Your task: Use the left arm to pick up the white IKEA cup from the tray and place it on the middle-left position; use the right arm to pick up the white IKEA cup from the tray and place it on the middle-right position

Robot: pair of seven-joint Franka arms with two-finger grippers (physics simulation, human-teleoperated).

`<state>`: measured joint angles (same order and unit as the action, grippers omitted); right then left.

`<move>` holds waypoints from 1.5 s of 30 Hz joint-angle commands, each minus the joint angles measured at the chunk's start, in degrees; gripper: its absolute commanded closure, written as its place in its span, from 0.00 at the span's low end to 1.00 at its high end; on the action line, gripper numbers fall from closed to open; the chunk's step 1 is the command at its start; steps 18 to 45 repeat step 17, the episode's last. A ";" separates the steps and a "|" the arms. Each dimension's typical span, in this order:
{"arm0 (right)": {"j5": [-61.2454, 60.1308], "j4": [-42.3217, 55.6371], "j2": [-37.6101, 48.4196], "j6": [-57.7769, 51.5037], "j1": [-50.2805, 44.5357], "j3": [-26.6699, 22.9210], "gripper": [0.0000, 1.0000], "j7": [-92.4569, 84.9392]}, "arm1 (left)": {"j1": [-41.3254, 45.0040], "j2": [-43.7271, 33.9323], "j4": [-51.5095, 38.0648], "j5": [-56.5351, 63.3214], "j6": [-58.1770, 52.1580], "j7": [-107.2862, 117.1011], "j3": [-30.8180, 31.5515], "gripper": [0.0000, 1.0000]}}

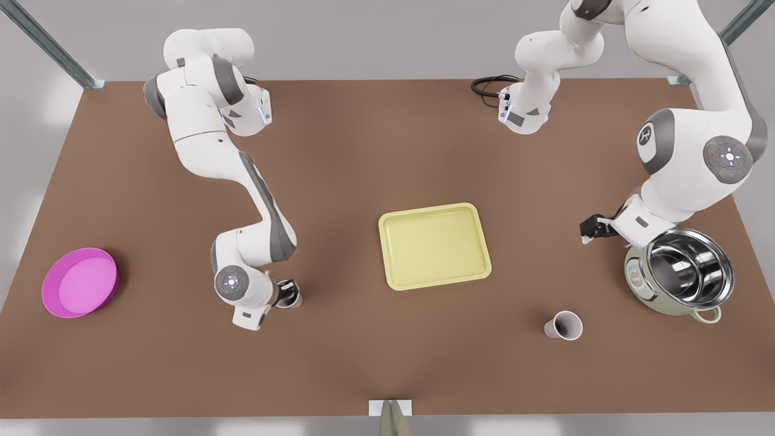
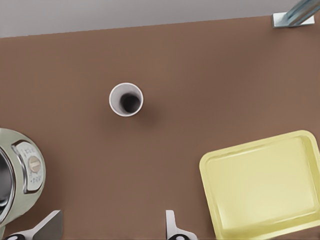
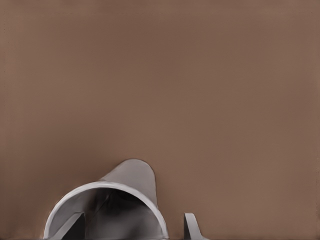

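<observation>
The pale yellow tray (image 1: pixel 434 245) (image 2: pixel 265 185) lies empty at the table's middle. One white cup (image 1: pixel 563 326) (image 2: pixel 126 99) stands upright on bare brown tabletop toward the front view's lower right. My left gripper (image 1: pixel 592 229) (image 2: pixel 111 230) hangs open above the table between the tray and the pot, apart from that cup. A second white cup (image 1: pixel 295 300) (image 3: pixel 107 212) sits at my right gripper (image 1: pixel 289 294) (image 3: pixel 134 227), left of the tray in the front view. That gripper is open, with one finger inside the cup's mouth and the other just outside its wall.
A steel-lined pale green pot (image 1: pixel 681 272) (image 2: pixel 17 175) stands at the front view's right, close under the left arm's wrist. A round magenta bowl (image 1: pixel 80 282) sits at the far left. A black cable (image 1: pixel 490 85) lies at the back edge.
</observation>
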<state>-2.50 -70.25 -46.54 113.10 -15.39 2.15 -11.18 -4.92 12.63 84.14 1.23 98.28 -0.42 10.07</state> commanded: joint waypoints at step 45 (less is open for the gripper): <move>5.05 1.87 24.30 -35.84 8.63 0.75 0.00 3.71 | 0.09 0.03 -0.03 -0.08 -0.90 -1.08 0.12 0.00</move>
